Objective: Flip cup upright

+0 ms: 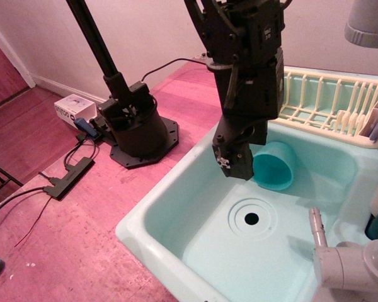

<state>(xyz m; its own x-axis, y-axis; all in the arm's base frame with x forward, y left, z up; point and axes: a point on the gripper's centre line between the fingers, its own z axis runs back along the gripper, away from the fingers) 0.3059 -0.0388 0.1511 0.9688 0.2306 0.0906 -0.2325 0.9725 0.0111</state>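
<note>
The teal cup (274,165) lies on its side in the pale mint sink (176,207), at the back of the basin. Its mouth faces the front left, and I cannot see its handle. My black gripper (234,165) hangs above the basin just left of the cup, with its fingertips level with the cup's rim and partly covering its left edge. The fingers point down and look spread apart. Nothing is held between them.
A round drain (252,218) lies in the sink floor below the gripper. A cream dish rack (321,104) stands behind the sink. A grey faucet (340,261) juts in at the front right. A black arm base (135,129) and cables sit on the pink counter to the left.
</note>
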